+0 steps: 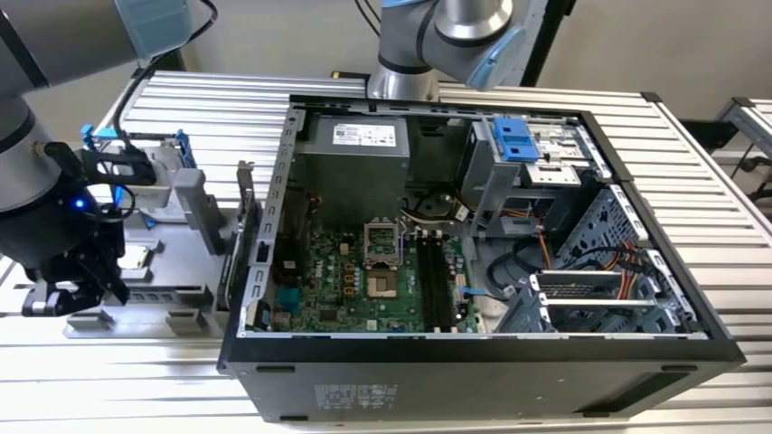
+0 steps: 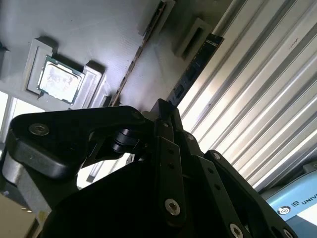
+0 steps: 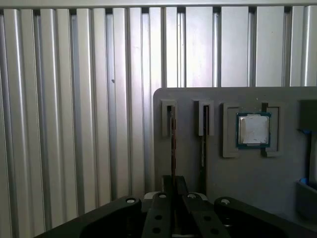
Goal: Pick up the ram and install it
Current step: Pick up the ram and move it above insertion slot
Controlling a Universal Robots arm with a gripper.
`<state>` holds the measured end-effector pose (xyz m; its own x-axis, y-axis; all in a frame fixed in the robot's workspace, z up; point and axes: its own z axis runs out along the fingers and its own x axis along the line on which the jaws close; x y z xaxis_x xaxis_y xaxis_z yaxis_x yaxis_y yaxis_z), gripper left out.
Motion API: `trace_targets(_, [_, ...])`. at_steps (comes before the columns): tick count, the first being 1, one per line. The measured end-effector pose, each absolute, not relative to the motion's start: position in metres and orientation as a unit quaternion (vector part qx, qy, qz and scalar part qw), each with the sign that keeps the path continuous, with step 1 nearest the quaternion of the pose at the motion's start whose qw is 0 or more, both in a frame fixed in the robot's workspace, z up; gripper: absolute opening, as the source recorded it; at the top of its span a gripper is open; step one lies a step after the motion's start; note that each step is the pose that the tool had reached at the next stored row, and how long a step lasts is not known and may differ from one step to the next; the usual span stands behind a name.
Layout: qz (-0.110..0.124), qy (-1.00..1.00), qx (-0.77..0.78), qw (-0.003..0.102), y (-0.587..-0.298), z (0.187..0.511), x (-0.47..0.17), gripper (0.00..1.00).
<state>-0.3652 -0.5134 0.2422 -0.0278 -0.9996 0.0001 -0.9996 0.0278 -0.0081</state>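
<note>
The ram (image 3: 172, 148) is held edge-on above the outer slot of a grey holder tray (image 3: 247, 178). In the second wrist view the ram (image 2: 190, 69) is a long dark stick running into the fingertips. My gripper (image 3: 173, 186) sits at the middle of the stick, and its black fingers (image 3: 181, 184) are closed tight on either side of it. In the exterior view my gripper (image 1: 75, 294) is low over the tray (image 1: 181, 316), at the exterior view's left of the open computer case (image 1: 483, 353).
A second thin stick (image 3: 203, 144) stands in the neighbouring slot. A square processor chip (image 3: 253, 130) lies in a recess beside it. Inside the case are the green motherboard (image 1: 350, 280) and its long black slots (image 1: 435, 280). Ribbed metal table (image 3: 74, 124) surrounds the tray.
</note>
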Motion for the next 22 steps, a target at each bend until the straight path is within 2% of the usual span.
trace_targets(22, [-0.003, 0.717, -0.697, 0.003, -0.513, 0.269, -0.365, 0.0])
